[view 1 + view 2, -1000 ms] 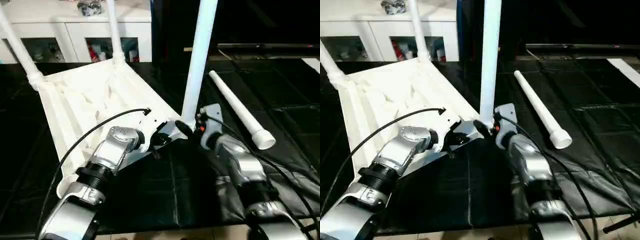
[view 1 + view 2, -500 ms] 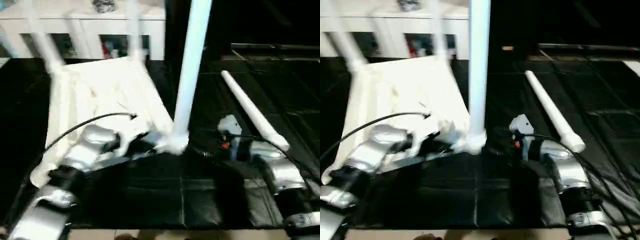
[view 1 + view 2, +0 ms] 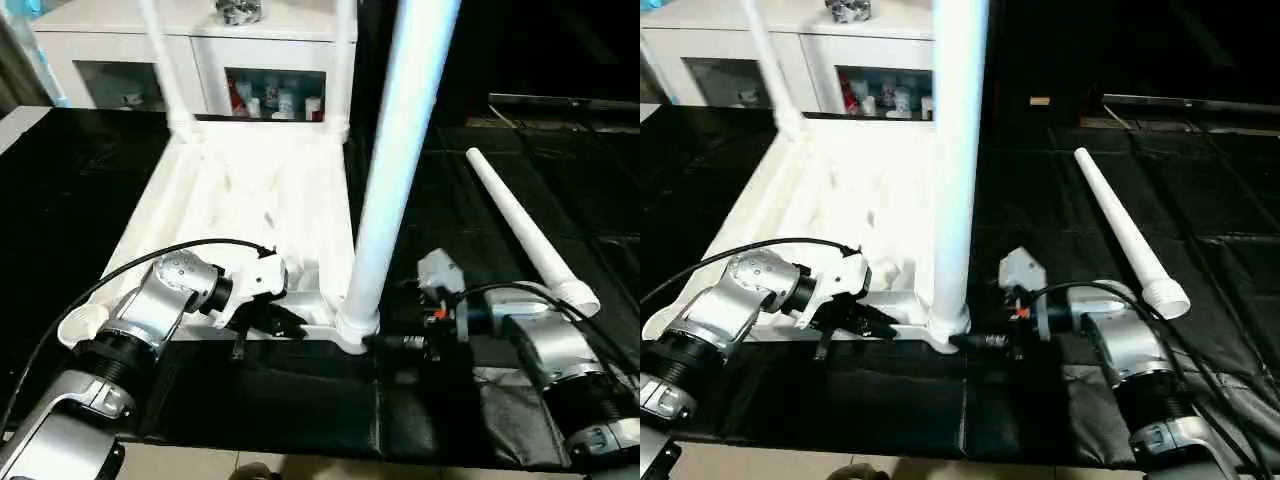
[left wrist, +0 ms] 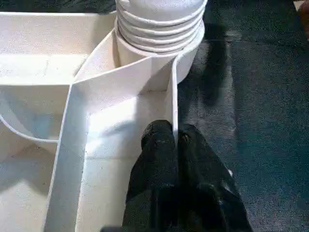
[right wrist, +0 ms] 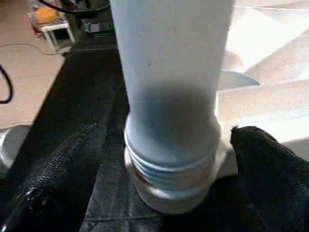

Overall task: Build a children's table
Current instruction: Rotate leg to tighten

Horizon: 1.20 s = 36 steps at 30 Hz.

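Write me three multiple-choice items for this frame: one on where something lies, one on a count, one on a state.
1. Where does the loose leg lie?
A. On the black mat, on the robot's right of the table top
B. Inside the cabinet
C. Across the table top

2. How many legs stand in the table top's corner sockets?
A. One
B. Three
C. Four

3. What is the left end effector doing?
A. Shut on a thin wall of the table top
B. Wide open above the mat
C. Holding the loose leg

Answers:
1. A: it lies flat on the black mat, apart from the table top.
2. B: the near leg and two far ones stand upright, while the near-left socket is bare.
3. A: in the left wrist view its fingers pinch the white rib beside the near leg's socket.
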Available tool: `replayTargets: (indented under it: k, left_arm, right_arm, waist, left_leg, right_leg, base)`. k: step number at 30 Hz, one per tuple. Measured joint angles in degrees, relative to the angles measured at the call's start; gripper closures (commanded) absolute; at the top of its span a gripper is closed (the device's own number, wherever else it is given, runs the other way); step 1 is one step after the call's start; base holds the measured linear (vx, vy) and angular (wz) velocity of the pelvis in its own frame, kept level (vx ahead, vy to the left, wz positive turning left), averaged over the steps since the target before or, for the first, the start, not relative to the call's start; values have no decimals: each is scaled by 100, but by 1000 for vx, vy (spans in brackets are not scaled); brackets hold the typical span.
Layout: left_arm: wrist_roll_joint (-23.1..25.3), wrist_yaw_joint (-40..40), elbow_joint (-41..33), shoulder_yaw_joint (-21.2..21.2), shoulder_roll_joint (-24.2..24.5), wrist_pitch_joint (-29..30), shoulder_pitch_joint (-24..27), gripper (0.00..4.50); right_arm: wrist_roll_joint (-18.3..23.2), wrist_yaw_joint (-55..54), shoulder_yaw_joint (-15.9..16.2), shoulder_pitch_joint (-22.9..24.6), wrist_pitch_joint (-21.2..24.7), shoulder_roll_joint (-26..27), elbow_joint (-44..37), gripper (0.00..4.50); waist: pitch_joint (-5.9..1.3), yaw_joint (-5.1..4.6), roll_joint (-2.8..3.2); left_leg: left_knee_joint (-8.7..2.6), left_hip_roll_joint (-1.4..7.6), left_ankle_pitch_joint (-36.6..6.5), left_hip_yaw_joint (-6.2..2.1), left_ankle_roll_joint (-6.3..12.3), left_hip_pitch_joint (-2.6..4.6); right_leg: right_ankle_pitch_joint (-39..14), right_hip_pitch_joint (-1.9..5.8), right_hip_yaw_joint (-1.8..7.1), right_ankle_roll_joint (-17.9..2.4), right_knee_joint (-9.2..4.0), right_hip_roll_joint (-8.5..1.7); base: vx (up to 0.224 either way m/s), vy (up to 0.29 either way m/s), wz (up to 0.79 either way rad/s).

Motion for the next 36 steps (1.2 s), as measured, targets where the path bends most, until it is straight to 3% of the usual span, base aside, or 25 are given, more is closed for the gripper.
replayTargets:
  k: [15, 24, 27, 30, 35, 36]
  left_arm:
    - [40, -36, 2, -72, 3, -135, -1, 450]
    - [62, -10, 44, -53, -16, -156, -4, 450]
    - [56, 269, 96, 89, -188, 186, -32, 450]
    - [72, 920, 246, 261, -474, 690, -133, 450]
    - [43, 2011, 239, 614, -1110, 1571, -164, 450]
    - [43, 2168, 213, 655, -1202, 1733, -180, 450]
  right_arm:
    - [-69, 63, 102, -276, -39, 187, 344, 169]
    - [-65, 53, 116, -338, -47, 227, 459, 183]
    - [-57, -234, -31, -300, 136, 328, 458, 183]
    - [-62, -1095, -363, -234, 324, 543, 506, 183]
    - [-65, -2662, -913, -183, 590, 1056, 573, 183]
    - [-66, -2890, -969, -188, 630, 1136, 577, 183]
  waist:
    - [-1, 2, -2]
    - [-2, -2, -4]
    - [-4, -1, -1]
    - [-3, -53, -2]
    - [-2, -335, -4]
    - [-3, -354, -1]
  left_leg:
    - [5, 2, 0, 2, 0, -2]
    - [18, 8, 0, 2, -1, 1]
    - [33, 12, 0, 3, -1, 5]
    - [51, 22, 3, 14, -6, 10]
    - [55, 22, 6, 16, -9, 15]
    - [53, 22, 6, 16, -9, 16]
  right_leg:
    - [-1, 1, 0, 2, 5, 0]
    - [-3, 0, 0, 4, 24, 1]
    - [-3, 8, 0, 4, 36, 0]
    - [-7, 7, 0, 17, 44, 1]
    - [-4, -3, -2, 20, 43, 0]
    - [-2, -4, -1, 19, 43, 1]
  base:
    - [0, 0, 0]
    - [0, 0, 0]
    - [0, 0, 0]
    - [0, 0, 0]
    - [0, 0, 0]
    - [0, 0, 0]
